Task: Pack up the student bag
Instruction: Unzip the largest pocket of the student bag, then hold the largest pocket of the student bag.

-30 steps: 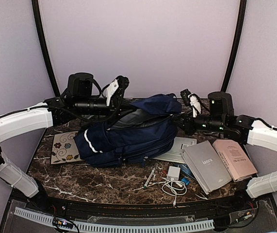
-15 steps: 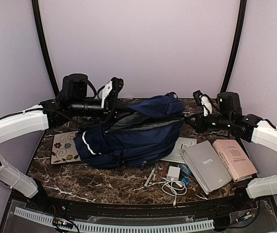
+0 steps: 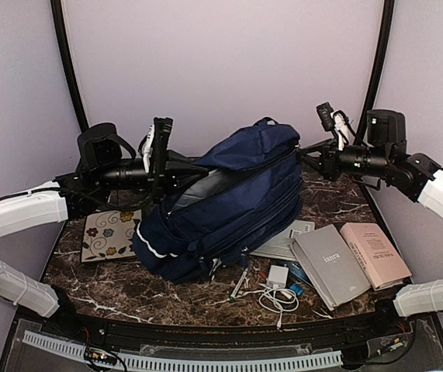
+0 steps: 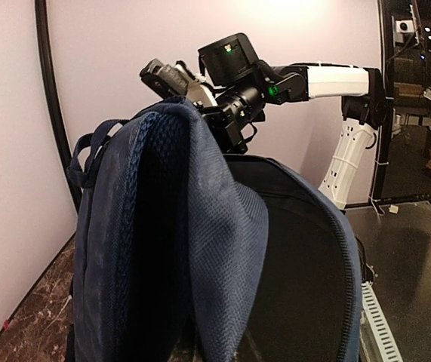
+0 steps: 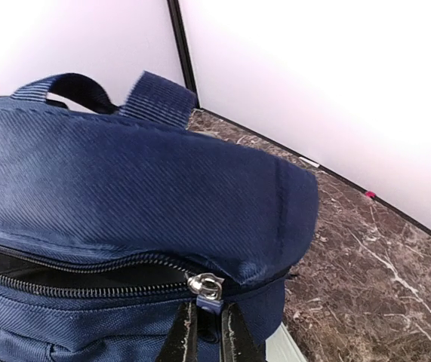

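The student bag [image 3: 229, 201], navy blue with a white stripe trim, hangs tilted between both grippers, with its bottom on the marble table [image 3: 167, 291]. My left gripper [image 3: 190, 166] holds the bag's left upper edge. In the left wrist view the navy fabric [image 4: 207, 226] fills the lower left and centre and hides the fingers, and the main opening gapes dark. My right gripper [image 3: 305, 152] is at the bag's top right. In the right wrist view it [image 5: 209, 332] is shut on the blue zipper pull [image 5: 208, 303] below the top handle [image 5: 155, 96].
A grey book [image 3: 331, 265] and a pink book [image 3: 375, 253] lie at the right. White papers [image 3: 285, 239], a white charger with cable [image 3: 278, 285] and a pen [image 3: 239, 284] lie in front of the bag. A floral card [image 3: 106, 232] lies at the left.
Both grippers have risen and moved apart. The bag has come up from lying flat to standing tilted, with its opening stretched wider.
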You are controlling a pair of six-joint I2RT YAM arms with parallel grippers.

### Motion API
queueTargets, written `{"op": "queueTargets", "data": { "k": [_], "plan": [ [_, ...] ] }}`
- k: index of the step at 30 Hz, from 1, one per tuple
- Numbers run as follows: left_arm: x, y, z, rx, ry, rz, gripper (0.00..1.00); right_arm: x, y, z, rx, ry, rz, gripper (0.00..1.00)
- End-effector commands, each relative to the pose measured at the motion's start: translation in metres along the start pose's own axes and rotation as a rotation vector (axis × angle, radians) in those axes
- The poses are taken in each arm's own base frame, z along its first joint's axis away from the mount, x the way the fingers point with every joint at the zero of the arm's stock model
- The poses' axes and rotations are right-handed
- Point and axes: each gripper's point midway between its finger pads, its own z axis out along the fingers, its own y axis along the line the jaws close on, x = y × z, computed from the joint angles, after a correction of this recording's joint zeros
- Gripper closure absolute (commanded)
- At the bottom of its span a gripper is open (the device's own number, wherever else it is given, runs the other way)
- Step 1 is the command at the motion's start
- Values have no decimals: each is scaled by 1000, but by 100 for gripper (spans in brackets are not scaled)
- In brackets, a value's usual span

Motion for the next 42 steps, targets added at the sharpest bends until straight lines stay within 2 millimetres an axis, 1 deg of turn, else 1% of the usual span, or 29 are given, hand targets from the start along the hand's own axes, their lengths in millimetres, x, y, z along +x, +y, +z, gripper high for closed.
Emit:
{"op": "queueTargets", "data": {
  "k": [1,2,3,4,5,6,7,9,11,12,14,16,17,18,20,22,23,24,25,28,30,32,34,35,36,37,38,41,42],
  "plan": [
    [-14,16,-12,-129,-99,-4,72,-46,33,-3,-86,-91,-99,100],
    [-6,20,-12,-155,-75,-10,55,-54,38,-1,-82,-98,-110,100],
    [5,23,-12,-174,-35,-17,42,-61,44,0,-87,-102,-123,100],
    [15,25,-12,-186,9,-29,32,-67,51,3,-94,-103,-136,100],
    [18,26,-12,-193,40,-34,24,-70,55,8,-93,-95,-147,100],
    [22,25,-14,-192,73,-46,13,-73,61,12,-96,-87,-160,100],
    [14,23,-16,-183,80,-48,3,-77,64,16,-90,-78,-170,100],
    [-7,11,-20,-140,79,-49,1,-84,67,22,-86,-63,-184,100],
    [-29,-9,-25,-76,71,-11,1,-94,66,27,-72,-57,-192,100],
    [-35,-18,-26,-52,71,11,1,-98,64,29,-59,-55,-198,100],
    [-42,-33,-24,-30,91,56,1,-106,60,33,-29,-52,-208,100],
    [-52,-43,-24,-31,99,117,1,-112,55,40,0,-42,-212,100],
    [-61,-45,-24,-39,80,131,1,-114,52,42,12,-35,-216,100],
    [-71,-42,-26,-67,55,139,1,-122,50,41,29,-43,-220,100],
    [-91,-27,-31,-165,12,155,1,-135,45,40,68,-53,-224,100],
    [-104,4,-34,-329,20,157,1,-141,45,41,69,-47,-227,100],
    [-108,17,-35,-389,37,165,1,-144,48,41,58,-54,-229,100],
    [-108,28,-33,-434,66,173,1,-145,51,41,47,-59,-229,100],
    [-114,36,-32,-466,83,185,1,-145,53,43,40,-61,-229,100],
    [-103,54,-14,-481,167,158,1,-141,56,46,33,-52,-229,100],
    [-99,56,-6,-461,188,141,1,-136,60,50,23,-41,-230,100],
    [-92,61,0,-464,205,148,1,-132,63,53,9,-31,-230,100],
    [-81,74,1,-525,240,173,1,-130,68,55,-11,-26,-231,100],
    [-77,80,0,-554,258,197,3,-129,70,55,-18,-24,-230,100],
    [-74,85,0,-577,271,216,10,-127,71,54,-23,-23,-230,100],
    [-70,88,-1,-592,283,233,21,-126,71,54,-26,-21,-230,100],
    [-68,90,-2,-602,285,246,37,-123,71,53,-27,-18,-231,100],
    [-76,85,-5,-598,232,281,93,-113,67,49,-10,-14,-232,100],
    [-78,80,-6,-584,208,289,100,-107,65,49,-6,-6,-230,100]
  ]
}}
